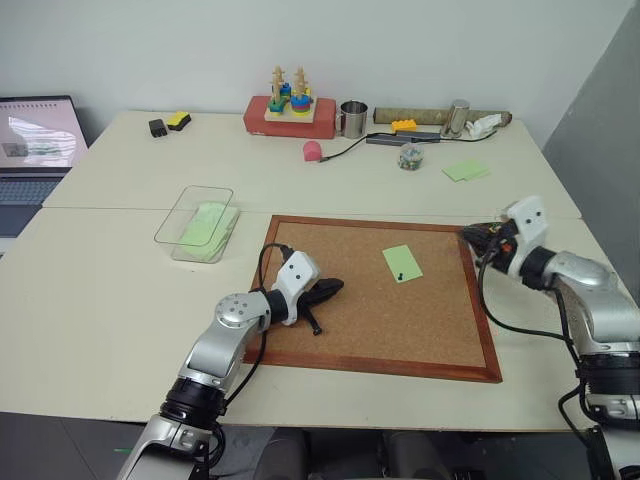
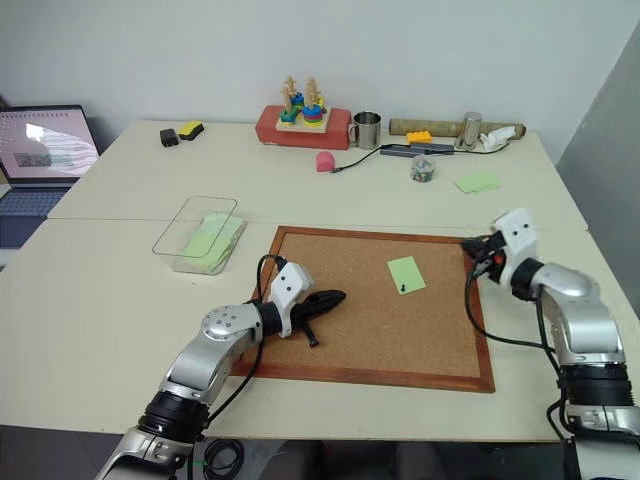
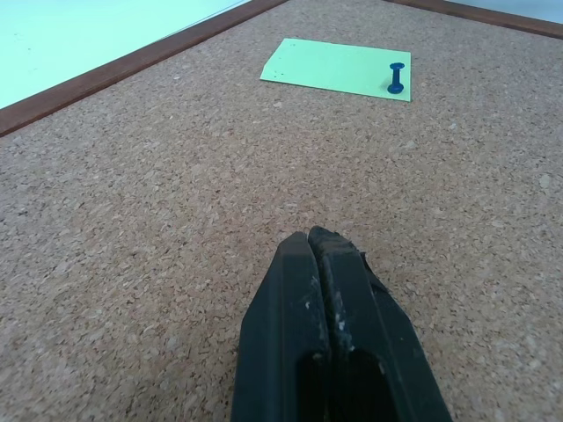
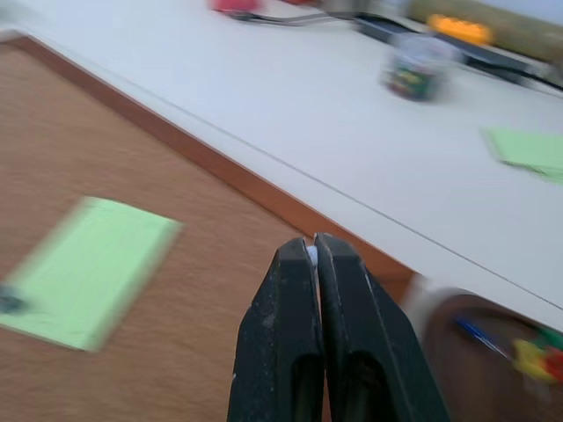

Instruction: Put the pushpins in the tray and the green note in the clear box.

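Pale tabletop carries a wood-framed cork board [image 1: 380, 300], where the light-green square paper note [image 1: 402, 263] lies pinned by a dark pushpin [image 3: 397, 78]. My left claw [image 1: 330, 287] rests clenched on the cork; my right claw [image 4: 315, 251], clenched empty, hovers beside the reddish-brown tray [image 4: 493, 360] holding coloured pushpins

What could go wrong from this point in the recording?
1. The green note is still fixed to the cork board by a dark pushpin; pulling the paper first could tear it.
2. The tray, already holding pins, sits just beyond the board's right edge under the shut right gripper, which might knock it.
3. The pin is tiny and may slip from the fingers.
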You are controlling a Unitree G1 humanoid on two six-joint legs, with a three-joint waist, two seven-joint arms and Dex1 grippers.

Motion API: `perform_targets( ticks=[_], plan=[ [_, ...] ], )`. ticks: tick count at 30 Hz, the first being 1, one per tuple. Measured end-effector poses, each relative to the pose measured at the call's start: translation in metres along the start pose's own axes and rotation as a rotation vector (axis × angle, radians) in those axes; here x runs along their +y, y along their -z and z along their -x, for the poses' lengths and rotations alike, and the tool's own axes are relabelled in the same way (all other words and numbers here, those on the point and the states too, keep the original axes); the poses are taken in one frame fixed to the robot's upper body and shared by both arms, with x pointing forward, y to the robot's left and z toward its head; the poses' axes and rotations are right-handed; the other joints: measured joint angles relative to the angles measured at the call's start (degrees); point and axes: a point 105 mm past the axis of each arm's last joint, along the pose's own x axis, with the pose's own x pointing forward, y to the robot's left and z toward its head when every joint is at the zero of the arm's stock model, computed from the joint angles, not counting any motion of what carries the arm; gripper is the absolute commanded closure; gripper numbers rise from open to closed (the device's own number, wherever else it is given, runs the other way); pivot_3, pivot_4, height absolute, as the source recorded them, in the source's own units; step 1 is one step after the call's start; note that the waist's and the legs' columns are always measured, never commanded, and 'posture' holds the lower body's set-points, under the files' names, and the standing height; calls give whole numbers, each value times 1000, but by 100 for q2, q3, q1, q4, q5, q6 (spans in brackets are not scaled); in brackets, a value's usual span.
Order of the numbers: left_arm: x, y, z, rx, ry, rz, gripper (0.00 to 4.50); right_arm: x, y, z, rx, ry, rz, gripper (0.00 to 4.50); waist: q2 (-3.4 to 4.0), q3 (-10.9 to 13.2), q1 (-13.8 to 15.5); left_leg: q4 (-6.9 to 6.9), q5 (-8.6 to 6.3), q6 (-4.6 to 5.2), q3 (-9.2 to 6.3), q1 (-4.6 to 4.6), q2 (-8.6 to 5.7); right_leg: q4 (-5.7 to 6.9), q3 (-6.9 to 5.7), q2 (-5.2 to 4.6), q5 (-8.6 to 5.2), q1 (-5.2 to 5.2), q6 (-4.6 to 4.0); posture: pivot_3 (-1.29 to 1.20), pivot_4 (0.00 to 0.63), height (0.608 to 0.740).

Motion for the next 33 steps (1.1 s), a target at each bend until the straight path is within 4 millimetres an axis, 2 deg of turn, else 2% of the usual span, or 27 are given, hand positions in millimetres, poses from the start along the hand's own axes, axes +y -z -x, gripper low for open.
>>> perform_targets(
  ticks=[3,7,8,9,13,18,19,21,22,24,26,28,33],
  plan=[
    [0,0,0,0,1,0,4500,-14,11,-1,45,73,22,4495,1,-1,-2,2,0,0,3,0,-1,1,3,-1,1,0,-1,0,150,740],
    [-1,0,-1,0,2,-2,4500,-23,21,-3,78,115,35,3806,2,-1,-2,2,0,0,5,0,-1,0,5,-1,1,0,-1,0,150,740],
    [0,0,-1,1,2,-3,4500,-26,23,-4,86,126,41,3453,2,-1,-1,2,0,0,5,0,-1,0,5,-1,1,0,-2,0,150,740],
    [0,0,-1,1,2,-3,4500,-26,23,-4,88,128,43,3397,2,-1,-1,2,0,0,5,0,-1,0,5,-1,1,0,-2,0,150,740],
    [0,0,-1,2,1,-4,4500,-28,22,-5,77,135,55,2633,2,-1,-1,2,0,0,5,0,-1,0,5,-1,2,1,-3,0,150,740],
    [0,0,-1,2,0,-5,4500,-30,9,-6,26,152,78,1606,2,-1,-1,2,0,0,4,0,-1,1,4,-1,2,1,-3,0,150,740],
    [0,0,-1,1,0,-5,4500,-27,2,-5,3,131,81,1606,3,-1,-2,2,0,0,4,-1,-1,0,5,-1,2,0,-2,0,150,740],
    [-1,0,0,2,0,-5,4500,-11,-15,-3,-65,42,91,1606,4,-2,-2,1,0,0,1,0,0,0,3,0,1,1,-1,0,150,740],
    [-1,0,0,2,0,-5,4500,-9,-17,-2,-74,30,92,1606,4,-2,-2,2,0,0,1,-1,0,1,3,0,0,1,0,0,150,740],
    [-1,-1,-1,0,2,-7,4500,16,-26,6,-113,-100,90,1606,3,-2,16,1,0,0,-11,-1,-1,-5,-10,-1,-1,10,2,0,150,740],
    [-1,0,-1,3,4,-8,4500,49,-21,11,-108,-250,76,1606,4,-2,2,1,-1,0,-13,3,2,-9,-12,1,-4,17,6,0,150,740],
    [-2,0,-2,5,6,-9,4500,73,-10,13,-83,-344,45,1606,5,-3,6,3,-1,0,-14,4,-1,-7,-11,-2,-8,17,13,0,150,740],
    [-1,0,-2,8,8,-9,4500,111,-2,7,-72,-455,1,1606,5,-3,4,5,-1,0,-14,9,0,-6,-12,0,-8,20,14,0,150,740]
  ],
)
